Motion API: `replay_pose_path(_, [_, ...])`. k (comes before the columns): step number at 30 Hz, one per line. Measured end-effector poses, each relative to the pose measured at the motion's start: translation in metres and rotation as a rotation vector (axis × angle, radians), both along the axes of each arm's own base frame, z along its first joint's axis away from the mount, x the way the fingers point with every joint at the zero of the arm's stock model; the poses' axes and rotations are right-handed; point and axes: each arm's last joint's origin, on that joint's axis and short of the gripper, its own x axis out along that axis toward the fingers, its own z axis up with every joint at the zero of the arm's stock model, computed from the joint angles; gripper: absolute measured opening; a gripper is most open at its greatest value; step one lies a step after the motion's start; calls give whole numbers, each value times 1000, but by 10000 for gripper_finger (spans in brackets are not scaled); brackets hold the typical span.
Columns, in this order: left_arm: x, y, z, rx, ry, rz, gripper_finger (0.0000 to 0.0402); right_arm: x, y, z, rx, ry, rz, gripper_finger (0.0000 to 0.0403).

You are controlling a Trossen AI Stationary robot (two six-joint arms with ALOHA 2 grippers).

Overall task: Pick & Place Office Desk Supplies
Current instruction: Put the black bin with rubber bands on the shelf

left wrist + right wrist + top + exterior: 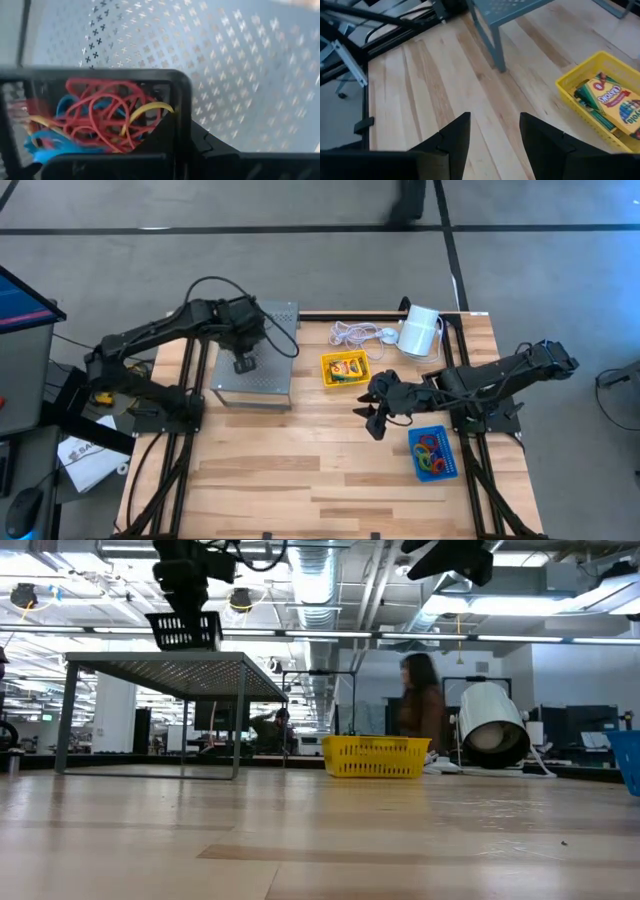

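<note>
Overhead, left gripper point(245, 363) hides black mesh tray point(184, 630) (rubber bands inside).

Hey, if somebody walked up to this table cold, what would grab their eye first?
Probably the left gripper holding a small black mesh tray of tangled coloured rubber bands in the air above the grey perforated metal shelf at the table's back left. Next, the bright yellow plastic tray of crayon boxes mid-table, with the right gripper hovering nearby, jaws open and empty.
</note>
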Motion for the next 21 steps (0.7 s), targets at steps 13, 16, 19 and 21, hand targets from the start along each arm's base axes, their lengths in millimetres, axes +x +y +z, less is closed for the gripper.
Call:
replay_pose_path(13, [45, 31, 43, -241, -384, 542, 0, 2, -28, 2, -126, 40, 54, 168])
replay_pose_path(16, [55, 43, 44, -259, -361, 659, 0, 2, -37, 2, -165, 59, 54, 168])
replay_pose_path(19, [67, 53, 39, -235, -337, 739, 0, 2, -40, 1, -172, 73, 49, 168])
replay_pose_path(21, [78, 59, 32, -222, -321, 751, 0, 1, -41, -1, -173, 94, 50, 168])
